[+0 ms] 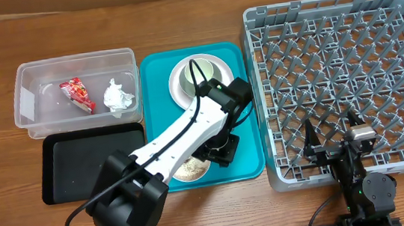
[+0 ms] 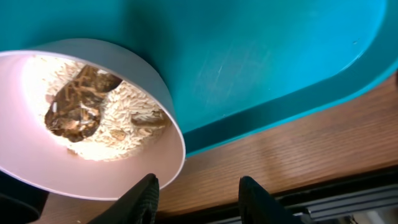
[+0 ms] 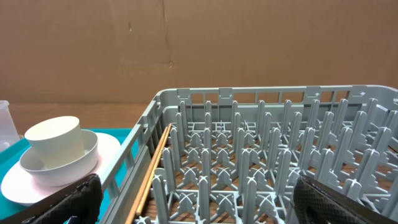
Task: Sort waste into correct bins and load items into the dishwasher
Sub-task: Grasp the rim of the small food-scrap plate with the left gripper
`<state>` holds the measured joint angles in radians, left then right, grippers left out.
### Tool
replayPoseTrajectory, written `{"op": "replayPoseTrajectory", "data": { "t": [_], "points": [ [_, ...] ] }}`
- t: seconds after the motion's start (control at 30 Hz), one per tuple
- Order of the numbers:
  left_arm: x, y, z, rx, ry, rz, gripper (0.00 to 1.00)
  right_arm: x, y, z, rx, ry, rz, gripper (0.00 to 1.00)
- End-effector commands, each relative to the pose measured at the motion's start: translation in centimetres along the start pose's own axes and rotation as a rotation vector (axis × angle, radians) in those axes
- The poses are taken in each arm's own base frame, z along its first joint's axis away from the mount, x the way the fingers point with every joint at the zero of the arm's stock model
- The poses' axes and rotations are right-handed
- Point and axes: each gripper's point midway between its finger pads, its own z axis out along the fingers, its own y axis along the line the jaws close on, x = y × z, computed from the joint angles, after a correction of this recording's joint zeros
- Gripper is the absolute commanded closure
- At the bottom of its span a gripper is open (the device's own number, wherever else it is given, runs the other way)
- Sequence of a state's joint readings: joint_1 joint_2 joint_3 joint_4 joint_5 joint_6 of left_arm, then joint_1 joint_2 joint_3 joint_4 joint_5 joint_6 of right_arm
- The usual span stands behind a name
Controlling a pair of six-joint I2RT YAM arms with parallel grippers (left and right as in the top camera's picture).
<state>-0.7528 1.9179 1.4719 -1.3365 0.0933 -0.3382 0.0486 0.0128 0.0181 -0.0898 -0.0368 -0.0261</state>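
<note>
The bowl (image 2: 163, 102) holding the rice and brown scraps (image 2: 93, 115) sits at the lower edge of the teal tray (image 2: 261, 56). In the left wrist view it fills the left half of the frame, its rim curving down to a spot just above the left hand (image 2: 199, 186) — nearer the lower-left finger (image 2: 144, 196) than the other. The bowl is round, so no axis matters; what counts is that its wall lands in the gap between the fingers, and most of that gap shows only bare desk (image 2: 298, 162). The left hand is roughly half parted and grips nothing; whether the lower-left finger already brushes the rim is hard to tell from this angle. This arm is plainly the nearer one — the right hand (image 1: 333, 140) hangs spread wide and empty over the lower edge of the dish rack (image 1: 345, 75), well apart from the bowl. The black tray (image 1: 91, 164), the likely home for the scraps, lies toward the left of the overhead frame.
</note>
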Motion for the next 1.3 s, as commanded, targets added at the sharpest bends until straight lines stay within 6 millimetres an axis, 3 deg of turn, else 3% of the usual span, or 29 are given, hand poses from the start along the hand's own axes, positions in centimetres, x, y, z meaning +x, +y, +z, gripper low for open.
{"op": "replayPoseTrajectory", "data": {
  "t": [0.0,0.37,0.53,0.63,0.87,1.27],
  "points": [
    [0.1,0.5,0.2,-0.016,-0.016,-0.017,0.55,0.1,0.1,0.0,-0.006,-0.008,-0.001,0.0],
    [-0.4,0.7,3.2,-0.012,-0.043,-0.033,0.58,0.1,0.1,0.0,-0.006,-0.008,-0.001,0.0],
    [-0.6,0.7,3.8,-0.008,-0.051,-0.033,0.7,0.1,0.1,0.0,-0.006,-0.008,-0.001,0.0],
    [-0.5,0.7,4.2,-0.009,-0.051,-0.033,0.7,0.1,0.1,0.0,-0.006,-0.007,-0.001,0.0],
    [-0.4,0.8,4.5,-0.01,-0.047,-0.033,0.7,0.1,0.1,0.0,-0.006,-0.007,-0.001,0.0],
    [-0.6,1.5,4.4,-0.049,-0.061,-0.035,0.83,0.1,0.1,0.0,-0.006,-0.007,-0.001,0.0]
  ]
}}
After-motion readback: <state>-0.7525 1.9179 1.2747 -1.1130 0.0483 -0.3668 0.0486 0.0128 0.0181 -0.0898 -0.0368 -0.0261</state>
